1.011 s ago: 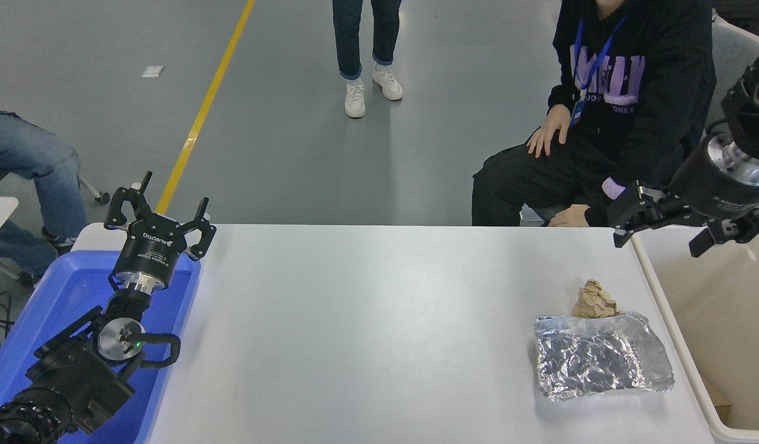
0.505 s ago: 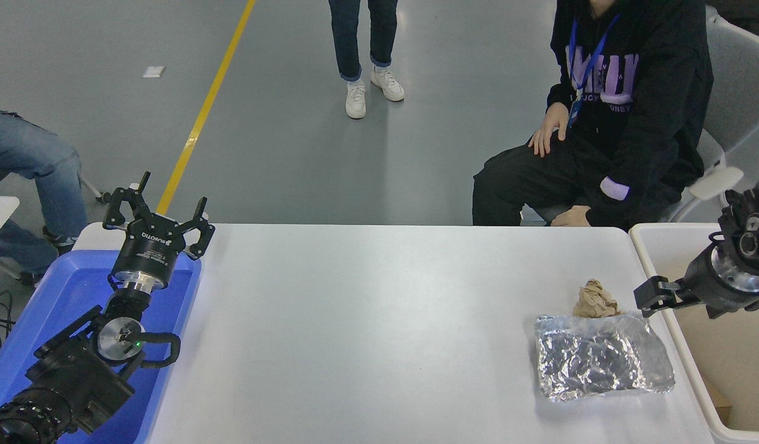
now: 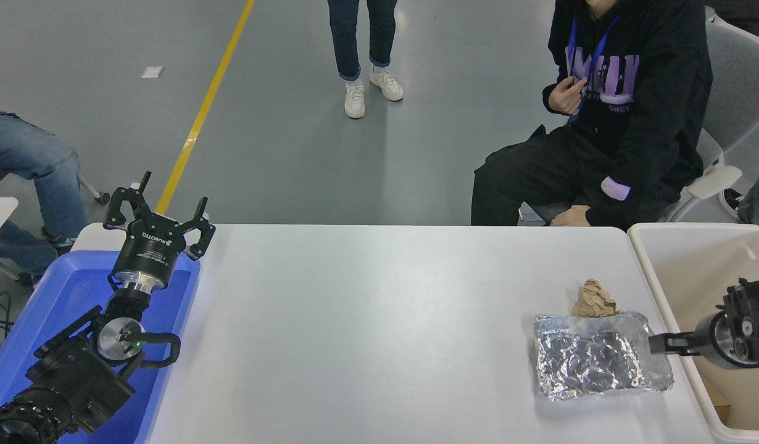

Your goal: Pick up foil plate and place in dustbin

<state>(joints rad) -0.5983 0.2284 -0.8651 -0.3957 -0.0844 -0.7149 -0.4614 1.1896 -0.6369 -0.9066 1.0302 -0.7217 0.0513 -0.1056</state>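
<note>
The foil plate (image 3: 601, 356) is shiny, silver and all crinkly, lying flat on the white table (image 3: 367, 320) just beside the dustbin (image 3: 694, 265). The right gripper (image 3: 662, 343) reaches in from over the dustbin and its tip is at the plate's right edge, but I cannot tell if its fingers are apart or together. A little tan paper ball (image 3: 593, 300) sits at the plate's far side, and the left gripper (image 3: 159, 211) is far off to the left over a blue bin (image 3: 58, 296), with its fingers spread wide.
</note>
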